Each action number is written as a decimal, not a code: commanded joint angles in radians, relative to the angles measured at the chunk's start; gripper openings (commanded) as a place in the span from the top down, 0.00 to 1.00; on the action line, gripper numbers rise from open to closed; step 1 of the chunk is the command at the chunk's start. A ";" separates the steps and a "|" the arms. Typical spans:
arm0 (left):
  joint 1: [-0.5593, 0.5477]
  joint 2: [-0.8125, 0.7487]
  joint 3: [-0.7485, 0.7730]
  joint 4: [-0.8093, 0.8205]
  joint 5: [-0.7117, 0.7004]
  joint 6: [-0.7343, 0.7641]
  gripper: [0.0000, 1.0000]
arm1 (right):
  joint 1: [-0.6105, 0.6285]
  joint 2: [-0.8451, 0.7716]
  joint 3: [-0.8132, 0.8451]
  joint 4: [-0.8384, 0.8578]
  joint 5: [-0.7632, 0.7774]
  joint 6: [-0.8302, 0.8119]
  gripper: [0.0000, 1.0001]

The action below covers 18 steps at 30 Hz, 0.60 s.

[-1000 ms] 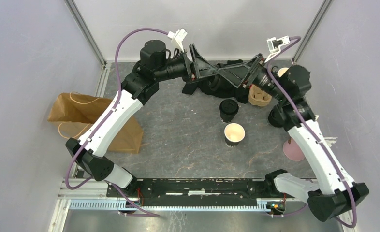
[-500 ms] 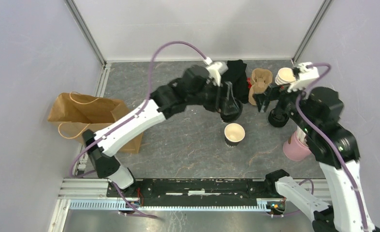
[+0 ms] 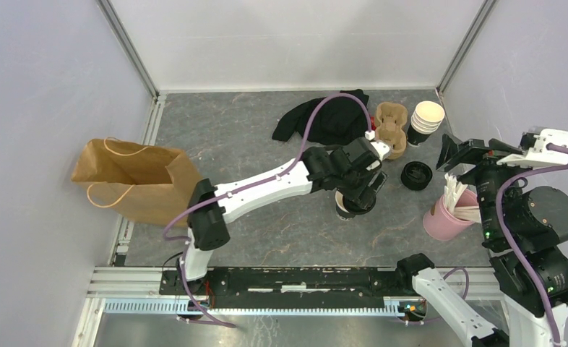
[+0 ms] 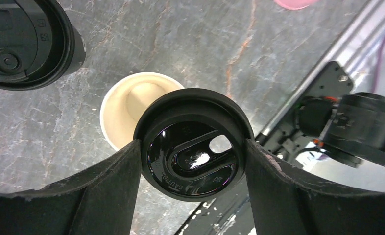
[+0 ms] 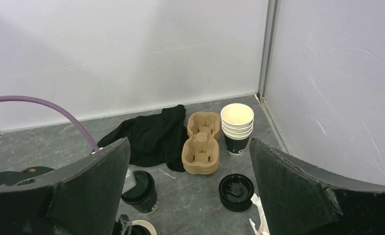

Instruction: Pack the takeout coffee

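Showing L gripper clenched on a round black sip lid, w/ one finger pressed to each side of the rim. The lid hangs over the open cup, cream inside, and is offset so that only part of the mouth is covered. Whether lid and rim touch cannot be told. Just beside the open cup stands the capped cup, upright on the grey table. Both cups are near table ctr. In the top view the L arm reaches across them and hides the capped one.

R gripper is raised at the R side, jaws spread wide w/ nothing between them. Its camera looks down on the black cloth, the cardboard cup carrier, a stack of lidless cups at the far R corner, a pile of loose lids and the capped cup. A pink holder w/ stirrers stands near the R arm. The brown paper bag lies at the L edge, well apart from both cups.
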 commanded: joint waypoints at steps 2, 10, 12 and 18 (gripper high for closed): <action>0.001 0.098 0.133 -0.099 -0.123 0.099 0.38 | 0.003 -0.010 -0.022 0.010 0.052 -0.007 0.02; -0.003 0.132 0.148 -0.127 -0.189 0.110 0.38 | 0.004 -0.018 -0.064 0.035 0.037 0.016 0.02; -0.002 0.148 0.156 -0.139 -0.200 0.114 0.37 | 0.003 -0.018 -0.067 0.037 0.035 0.019 0.02; -0.002 0.174 0.180 -0.145 -0.187 0.124 0.35 | 0.005 -0.017 -0.067 0.036 0.034 0.017 0.02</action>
